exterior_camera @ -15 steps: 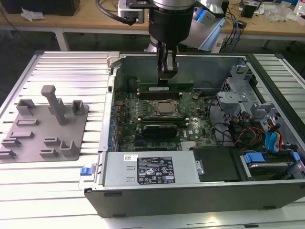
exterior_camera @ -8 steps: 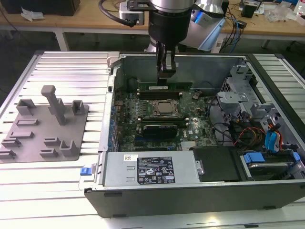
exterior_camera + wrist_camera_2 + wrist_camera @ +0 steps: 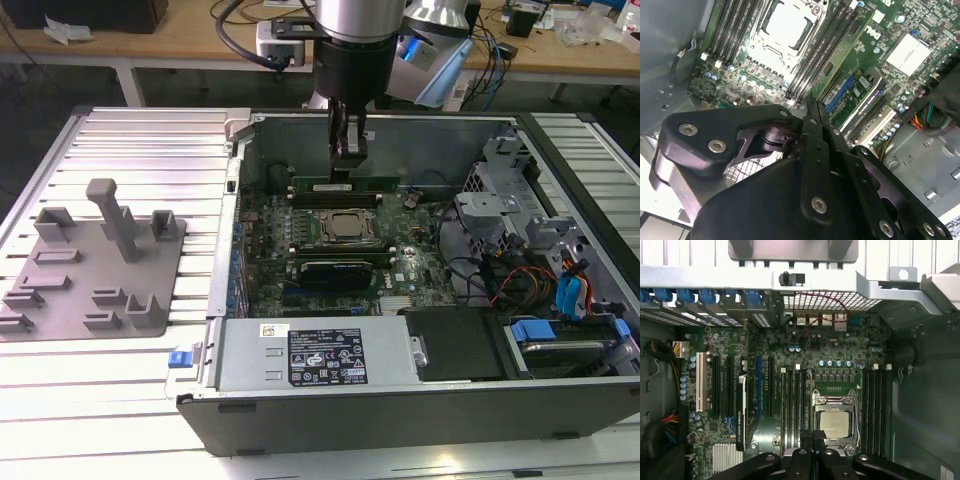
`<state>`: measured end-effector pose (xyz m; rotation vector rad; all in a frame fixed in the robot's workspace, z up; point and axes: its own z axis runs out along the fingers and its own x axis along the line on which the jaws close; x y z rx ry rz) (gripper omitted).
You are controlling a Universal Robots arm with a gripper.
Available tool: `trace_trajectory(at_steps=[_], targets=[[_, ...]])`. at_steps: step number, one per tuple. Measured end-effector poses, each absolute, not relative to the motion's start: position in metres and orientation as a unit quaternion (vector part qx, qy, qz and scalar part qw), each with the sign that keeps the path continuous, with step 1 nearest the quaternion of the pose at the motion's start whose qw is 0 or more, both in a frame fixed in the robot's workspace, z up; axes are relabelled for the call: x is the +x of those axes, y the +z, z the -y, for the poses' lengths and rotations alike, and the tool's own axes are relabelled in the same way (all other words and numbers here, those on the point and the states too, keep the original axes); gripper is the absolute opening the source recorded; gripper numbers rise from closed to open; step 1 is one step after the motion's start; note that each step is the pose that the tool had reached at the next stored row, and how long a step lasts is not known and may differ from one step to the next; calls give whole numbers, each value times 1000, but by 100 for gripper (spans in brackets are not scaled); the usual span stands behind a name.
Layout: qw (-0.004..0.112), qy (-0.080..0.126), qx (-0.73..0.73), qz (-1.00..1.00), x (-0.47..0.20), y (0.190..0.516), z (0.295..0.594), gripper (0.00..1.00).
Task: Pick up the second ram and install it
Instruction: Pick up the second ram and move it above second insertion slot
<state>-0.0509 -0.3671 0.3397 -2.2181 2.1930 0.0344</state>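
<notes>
My pincer [image 3: 348,152], closed tight on the long thin green ram stick, hangs upper-centre in the exterior view over the board.

Your gripper [image 3: 813,435] sits just beside the processor socket [image 3: 836,423], jaws pressed together over the memory slots [image 3: 792,405]. The black expansion card [image 3: 741,415] stands well apart from that socket.

Item one: arm [image 3: 352,20], silver and black, entering the exterior view at twelve o'clock; we log it as vertical. Item two: gripper [image 3: 348,158], black, aimed toward six o'clock, fingers [image 3: 807,439] closed together in the first wrist view.
</notes>
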Motion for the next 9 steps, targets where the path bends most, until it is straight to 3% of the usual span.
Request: trace_trajectory(at_steps=[9], targets=[[11,11,-711,-703,-51,323,361,9]])
